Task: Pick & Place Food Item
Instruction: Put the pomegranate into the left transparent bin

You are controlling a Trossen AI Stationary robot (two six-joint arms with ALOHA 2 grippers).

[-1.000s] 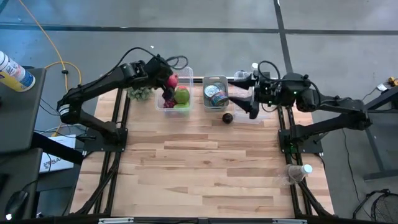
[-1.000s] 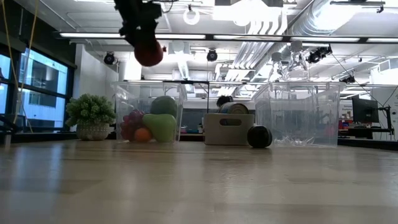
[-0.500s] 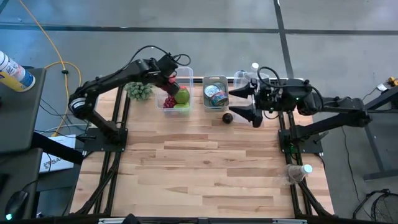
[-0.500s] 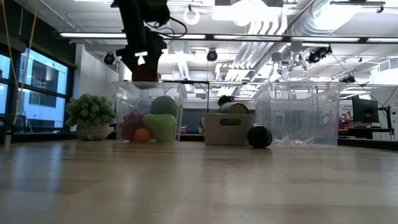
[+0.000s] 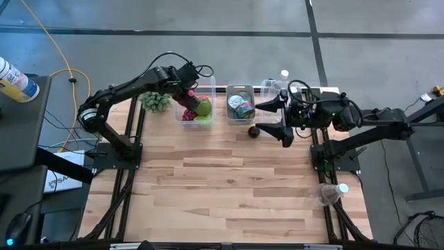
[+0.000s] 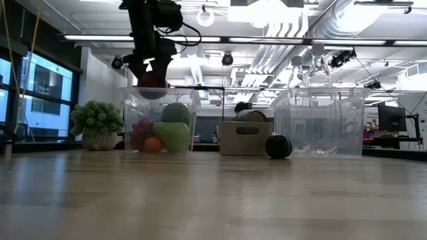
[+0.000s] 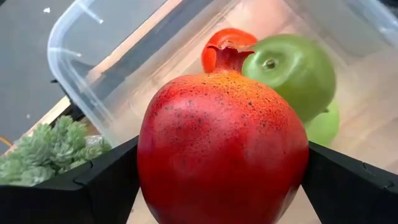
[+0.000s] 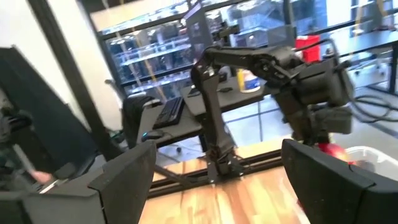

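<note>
Wooden desk (image 5: 222, 180) carries all; two clear bins at far edge: left bin (image 5: 196, 104) with green apple (image 7: 297, 73), grapes (image 6: 140, 127), orange (image 6: 153, 143); right bin (image 6: 325, 122) holds clear bottles. Grey plastic box (image 6: 245, 138) with can (image 5: 243, 108) between bins, small plant (image 6: 97, 124) left of left bin. Dark round fruit (image 6: 277, 146) on desk just beside box. Left claw (image 7: 217, 180) clamps red pomegranate (image 7: 222, 146) over left bin, lower than second ago. Right claw (image 5: 281, 117) spread wide, empty, high above desk, drawn back slightly from box
</note>
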